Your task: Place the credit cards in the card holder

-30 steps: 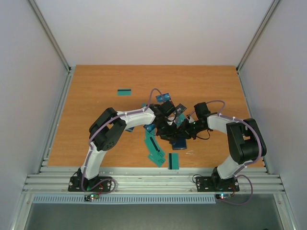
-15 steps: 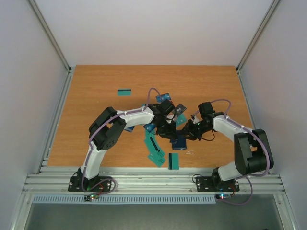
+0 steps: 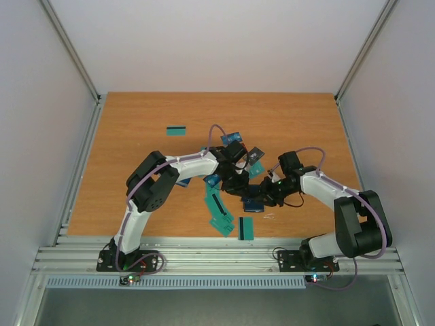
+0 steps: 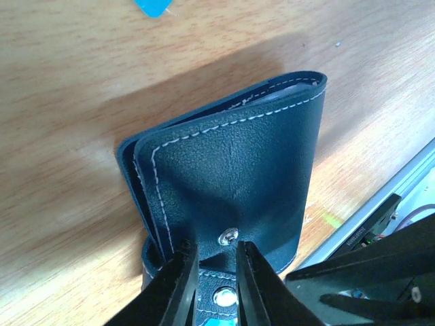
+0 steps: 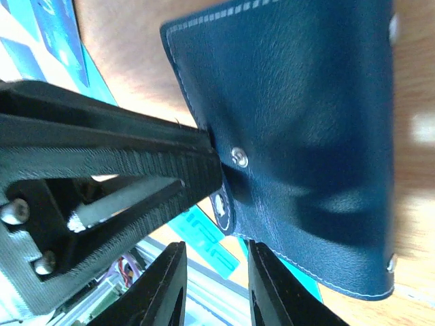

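One teal card lies alone at 10 o'clock from the middle of the table; at least six more cards crowd near the centre, though the arms hide part of that cluster; of these, a few teal cards lie at 6 o'clock, one blue card at 12 o'clock, one dark grey card at 2 o'clock. One card holder sits folded at 5 o'clock, between both arms, its inside hidden; the left gripper has its fingers nearly together at the holder's clasp tab; the right gripper stands slightly parted astride the holder's edge; whether either truly pinches it, I cannot tell.
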`<state>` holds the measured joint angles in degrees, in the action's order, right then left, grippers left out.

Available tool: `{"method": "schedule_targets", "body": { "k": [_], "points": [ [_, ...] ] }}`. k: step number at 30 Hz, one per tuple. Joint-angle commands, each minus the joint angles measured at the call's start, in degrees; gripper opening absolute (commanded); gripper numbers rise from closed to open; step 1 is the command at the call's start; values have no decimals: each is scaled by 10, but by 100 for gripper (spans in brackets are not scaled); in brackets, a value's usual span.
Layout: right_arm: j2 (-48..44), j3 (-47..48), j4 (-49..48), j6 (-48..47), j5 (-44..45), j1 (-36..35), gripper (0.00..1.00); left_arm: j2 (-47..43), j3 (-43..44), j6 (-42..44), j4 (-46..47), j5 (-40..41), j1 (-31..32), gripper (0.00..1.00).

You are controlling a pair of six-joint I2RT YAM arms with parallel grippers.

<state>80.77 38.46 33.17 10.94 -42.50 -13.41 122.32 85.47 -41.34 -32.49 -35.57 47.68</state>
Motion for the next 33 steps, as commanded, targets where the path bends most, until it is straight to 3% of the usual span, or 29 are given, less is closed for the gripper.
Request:
{"method": "schedule_targets", "body": {
  "k": [1,15,29,33],
  "points": [
    [-2,-10,-24,24,-7,-23,27,24,-5,-10,24,-3,-5,17],
    [27,-16,-49,34,-2,-35,22,27,-10,-17,37,-6,-5,15],
    [55,7,-36,20,14,-35,2,27,-8,-17,32,-5,-6,14],
    [53,27,-11,6,26,-35,1,26,3,-7,12,2,-5,14]
  ]
}}
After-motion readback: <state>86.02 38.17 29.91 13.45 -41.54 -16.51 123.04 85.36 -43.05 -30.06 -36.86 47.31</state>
